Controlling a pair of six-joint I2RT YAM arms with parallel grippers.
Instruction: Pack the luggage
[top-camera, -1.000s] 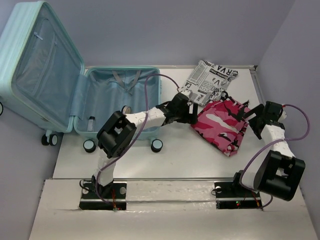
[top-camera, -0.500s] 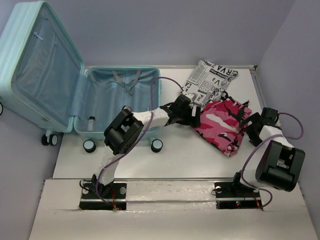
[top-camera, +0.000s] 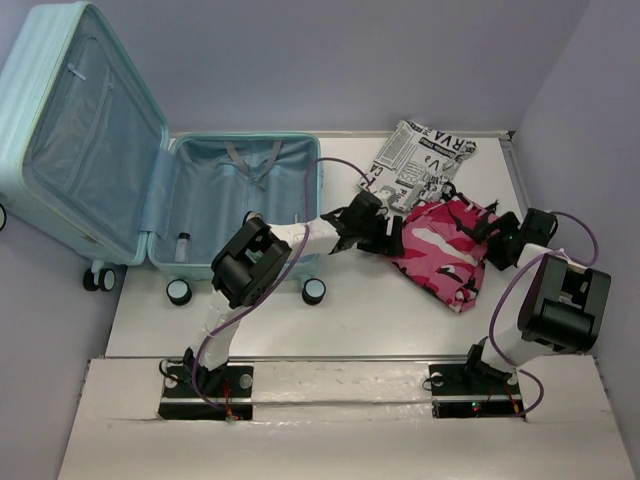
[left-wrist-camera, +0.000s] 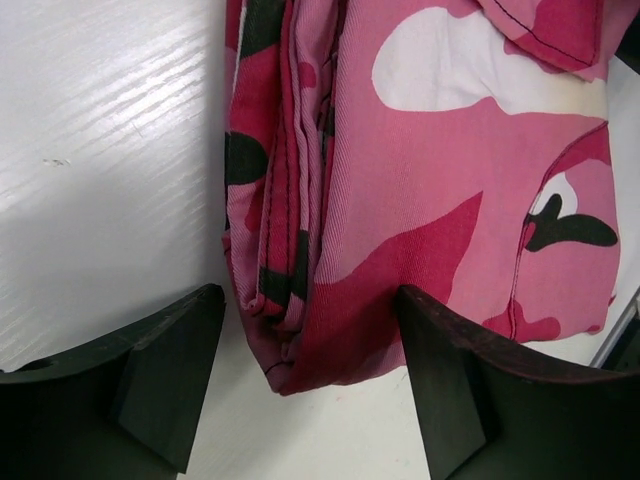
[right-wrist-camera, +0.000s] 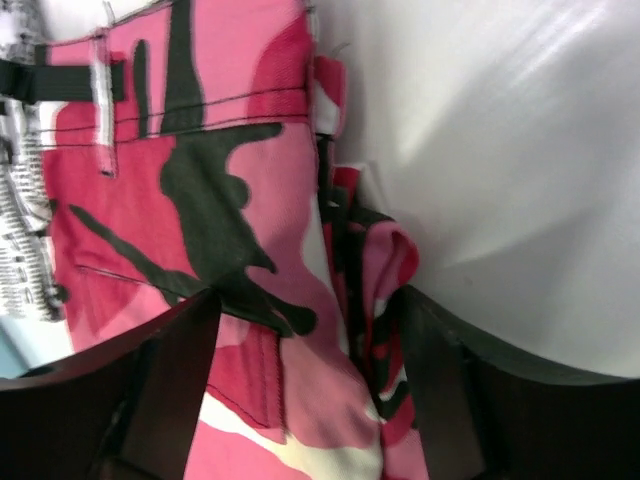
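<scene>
The luggage (top-camera: 215, 195) lies open at the 10 o'clock part of the table (top-camera: 350, 320): the base shell is flat, the lid is swung out toward 9 o'clock, and the caster wheels (top-camera: 178, 291) sit along the 6 o'clock edge. Its ribbed shell looks rigid and bulky, and on casters it would likely roll if nudged; the lid's free rim seems the sensible place to hold it. A small clear vial (top-camera: 182, 245) rests in the base. At 3 o'clock of the case, well apart from it, lies a folded pink camouflage garment (top-camera: 440, 250), with a newsprint-patterned cloth (top-camera: 420, 160) touching it at 12 o'clock. The garment should be light, limp and prone to unfolding, so its stacked folded edges are the best purchase. The left gripper (left-wrist-camera: 310, 335) straddles the 9 o'clock edge and the right gripper (right-wrist-camera: 310, 330) the 3 o'clock edge; both sets of jaws are parted, with nothing pinched yet.
</scene>
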